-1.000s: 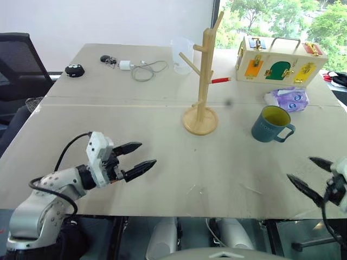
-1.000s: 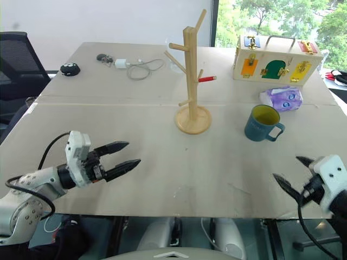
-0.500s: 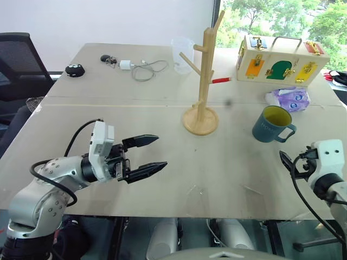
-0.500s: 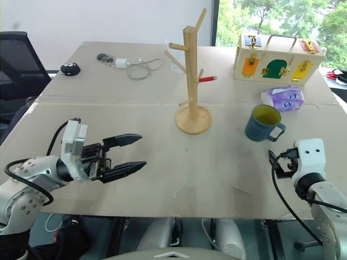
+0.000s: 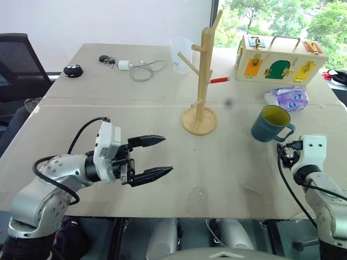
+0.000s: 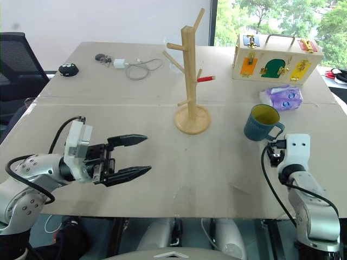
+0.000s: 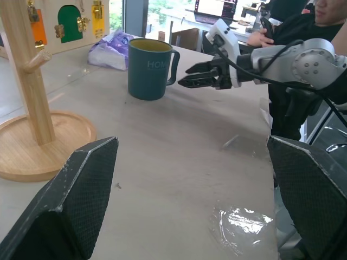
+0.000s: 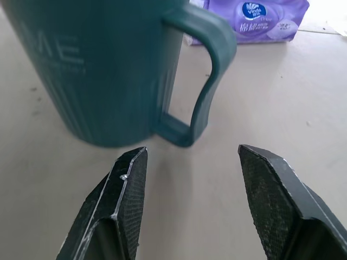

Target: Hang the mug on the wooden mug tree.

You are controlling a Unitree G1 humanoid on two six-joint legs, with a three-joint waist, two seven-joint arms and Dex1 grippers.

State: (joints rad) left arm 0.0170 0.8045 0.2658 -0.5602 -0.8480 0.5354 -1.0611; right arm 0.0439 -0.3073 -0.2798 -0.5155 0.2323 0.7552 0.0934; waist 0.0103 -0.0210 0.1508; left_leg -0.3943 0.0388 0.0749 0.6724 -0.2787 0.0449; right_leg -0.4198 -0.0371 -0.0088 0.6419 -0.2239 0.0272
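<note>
Right gripper (image 8: 187,203): part open, empty, just short of the mug (image 5: 269,124) handle. Tissue pack (image 5: 288,98) beyond; wooden mug tree (image 5: 202,81) aside across bare table (image 5: 227,162). Left gripper (image 5: 160,156): open, empty.

mug (image 8: 97,70) top beyond frame edge

Office or lab: black mesh office chair (image 5: 19,59) by wide beige table (image 5: 108,108); open laptop (image 7: 209,8) w/ seated person (image 7: 303,21) behind.

"Vinda" on tissue pack (image 8: 269,20) (purple)
</note>
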